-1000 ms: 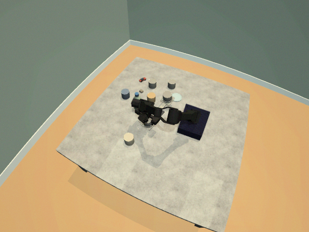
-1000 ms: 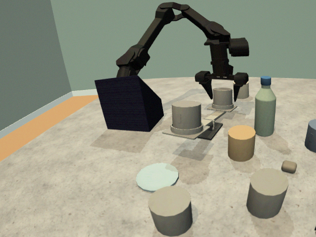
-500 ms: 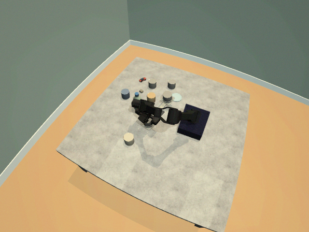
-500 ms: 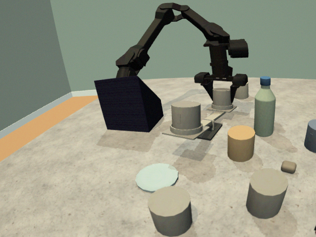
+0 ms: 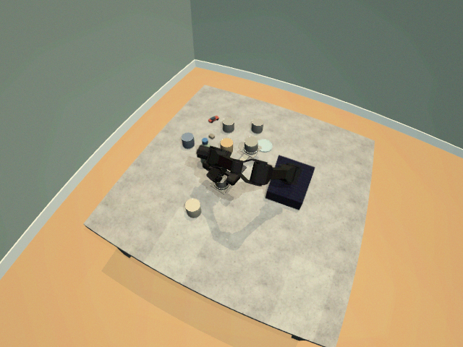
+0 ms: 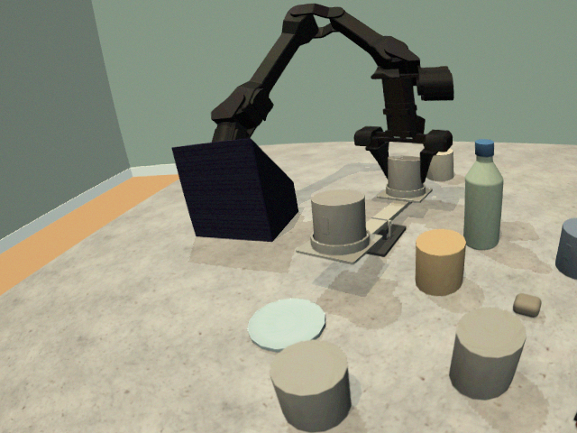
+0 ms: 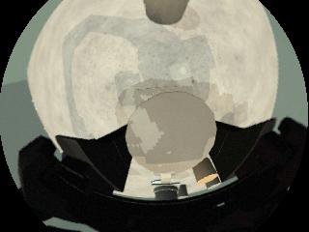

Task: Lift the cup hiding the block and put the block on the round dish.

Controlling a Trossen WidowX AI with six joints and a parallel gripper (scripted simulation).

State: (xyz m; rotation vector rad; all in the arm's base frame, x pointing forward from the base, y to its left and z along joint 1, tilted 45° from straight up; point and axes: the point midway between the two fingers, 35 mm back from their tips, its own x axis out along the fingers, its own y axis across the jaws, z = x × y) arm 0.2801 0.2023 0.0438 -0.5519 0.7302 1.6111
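Top view, and here's the gripper (image 5: 223, 180) (image 6: 405, 179) (image 7: 171, 152) down at the far cup (image 5: 221, 182) (image 6: 404, 171) (image 7: 171, 130), its twin (image 5: 251, 145) (image 6: 338, 216) (image 7: 165, 191) off at one o'clock across the balance (image 5: 224, 191) (image 6: 392, 212) (image 7: 166, 177)! Exterior view: both fingers are clamped on the far cup's side walls, and it sits upright in its ringed seat, not lifted. The block? Out of sight; which cup hides it I cannot tell, though the choice of grip points to this one.

How will it handle? Looks like a stiff, smooth-walled shell, probably light, with no handle to catch. It could slip if pinched too high, so low on opposite walls is the place, and that's about where the fingers are. Squeeze firmly, then straight up, clear of the ring; any sideways drag might rock the balance and upset the twin, and that would finish the attempt!

From the top, the round dish (image 5: 265, 145) (image 6: 286, 324) waits between one and two o'clock of the gripped cup, no block on it. In the exterior view the bottle (image 5: 205, 141) (image 6: 483, 207) stands at four o'clock, one to avoid when setting the cup aside.
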